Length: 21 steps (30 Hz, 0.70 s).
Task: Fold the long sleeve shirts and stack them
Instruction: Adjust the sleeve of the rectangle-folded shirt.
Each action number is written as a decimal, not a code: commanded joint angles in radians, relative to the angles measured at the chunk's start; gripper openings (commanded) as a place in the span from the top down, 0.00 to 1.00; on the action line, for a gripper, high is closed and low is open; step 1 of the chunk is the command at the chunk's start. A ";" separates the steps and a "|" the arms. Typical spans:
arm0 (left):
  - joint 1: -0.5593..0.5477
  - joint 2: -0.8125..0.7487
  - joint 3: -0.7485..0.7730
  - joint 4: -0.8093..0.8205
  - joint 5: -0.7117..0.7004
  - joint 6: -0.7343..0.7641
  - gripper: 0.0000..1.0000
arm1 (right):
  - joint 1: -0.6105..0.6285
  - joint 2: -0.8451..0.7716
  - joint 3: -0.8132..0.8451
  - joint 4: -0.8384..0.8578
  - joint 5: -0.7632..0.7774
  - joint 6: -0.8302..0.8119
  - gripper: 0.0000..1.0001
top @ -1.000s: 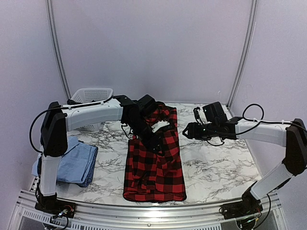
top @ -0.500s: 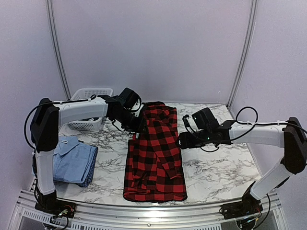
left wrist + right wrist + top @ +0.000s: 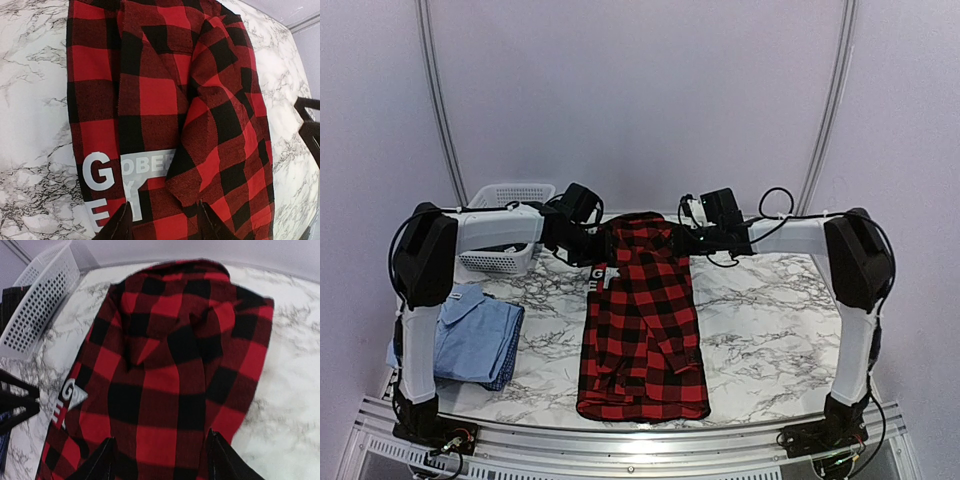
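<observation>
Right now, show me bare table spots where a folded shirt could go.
Widest bare patch: the table right of the flannel shirt, out to the edge. A narrower strip lies between flannel shirt and blue shirt. Crowded: the back, where the left arm and right arm reach over the flannel beside the basket.

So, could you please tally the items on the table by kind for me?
Shirts: 2 (red-and-black flannel shirt, light blue shirt)
Baskets: 1 (white mesh basket)
Total: 3
</observation>
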State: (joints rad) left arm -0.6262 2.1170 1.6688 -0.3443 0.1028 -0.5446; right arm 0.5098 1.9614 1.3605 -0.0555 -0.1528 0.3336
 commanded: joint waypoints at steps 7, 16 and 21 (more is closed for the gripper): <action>0.024 0.064 0.059 0.078 0.090 -0.072 0.56 | -0.059 0.344 0.390 0.039 -0.164 -0.091 0.44; 0.025 0.114 0.067 0.099 0.137 -0.112 0.58 | -0.078 0.472 0.543 0.025 -0.264 -0.074 0.45; 0.024 0.121 0.062 0.113 0.151 -0.125 0.60 | -0.084 0.521 0.599 -0.002 -0.280 -0.062 0.51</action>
State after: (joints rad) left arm -0.6075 2.2200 1.7176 -0.2710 0.2276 -0.6518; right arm 0.4419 2.4573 1.9068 -0.0380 -0.3904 0.2619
